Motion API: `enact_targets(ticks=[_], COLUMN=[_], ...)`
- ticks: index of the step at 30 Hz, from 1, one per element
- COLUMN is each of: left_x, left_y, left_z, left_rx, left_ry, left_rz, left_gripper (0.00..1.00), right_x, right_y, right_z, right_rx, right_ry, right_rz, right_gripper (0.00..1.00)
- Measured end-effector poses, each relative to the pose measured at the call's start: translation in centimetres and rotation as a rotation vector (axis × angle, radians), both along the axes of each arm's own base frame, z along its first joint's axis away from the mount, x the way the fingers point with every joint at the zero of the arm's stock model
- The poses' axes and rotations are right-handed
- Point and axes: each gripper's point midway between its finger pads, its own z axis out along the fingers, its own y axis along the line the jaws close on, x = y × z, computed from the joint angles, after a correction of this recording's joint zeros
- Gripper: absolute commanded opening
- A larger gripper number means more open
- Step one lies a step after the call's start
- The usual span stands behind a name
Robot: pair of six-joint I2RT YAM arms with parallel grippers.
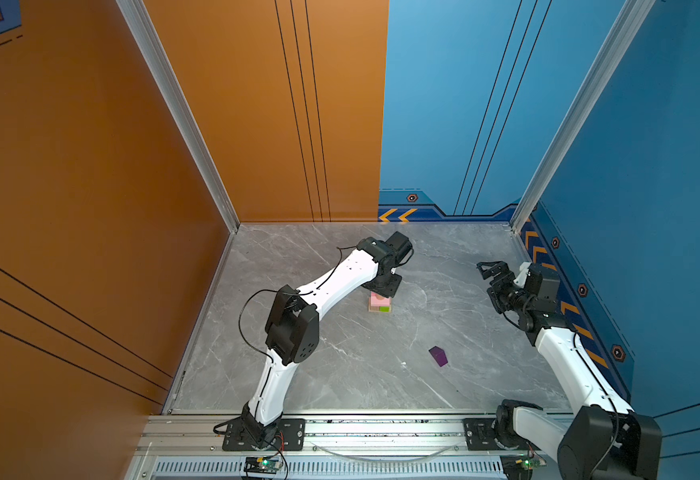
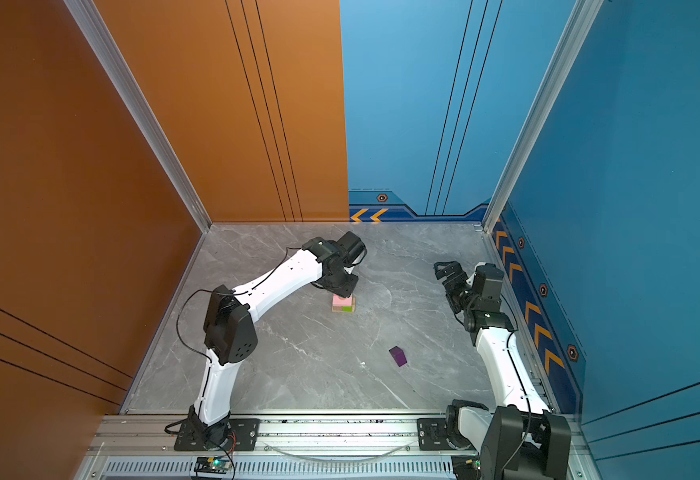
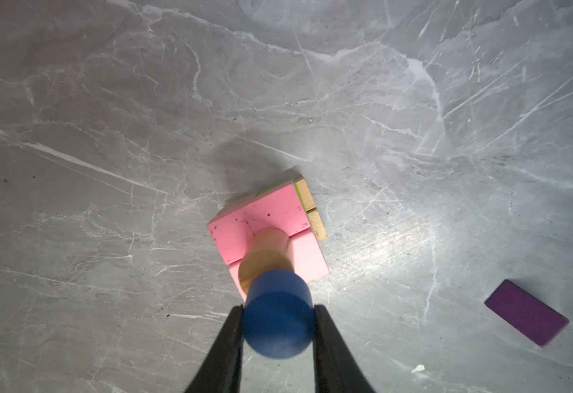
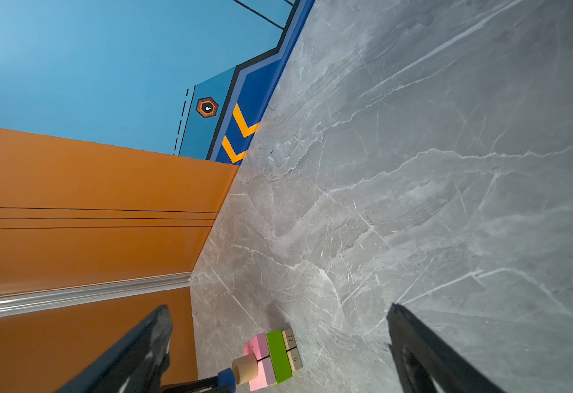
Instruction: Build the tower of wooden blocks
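Left claw [image 3: 278,309] mine, pinching blue cylinder [image 3: 276,321], axis upright, directly over tan cylinder [image 3: 266,257] standing on pink slabs [image 3: 254,217]. Whether they touch, cannot tell. Next, I judge: lower straight, release. Right claw [image 1: 490,270] spread, well apart from tan cylinder. Purple block [image 3: 526,316] lies on that side.

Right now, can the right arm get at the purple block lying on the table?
Probably yes. The purple block lies alone on the bare table, and the right gripper hangs open and empty. Nothing stands between them.
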Motion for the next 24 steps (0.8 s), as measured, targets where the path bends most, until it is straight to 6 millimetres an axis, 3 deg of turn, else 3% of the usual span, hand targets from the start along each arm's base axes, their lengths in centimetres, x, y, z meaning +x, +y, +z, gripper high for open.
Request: enact_targets(ticks=[24], left_x=[0.65], left_y=[0.46], left_z=[-0.48], left_rx=[-0.030], left_ry=[0.015], left_rz=[0.036], left_gripper=[0.32], right_x=[0.25], right_y=[-0.04], right_z=[-0.62], right_rx=[0.003], right_ry=[0.015], right_rz=[0.000], right_gripper=[1.00])
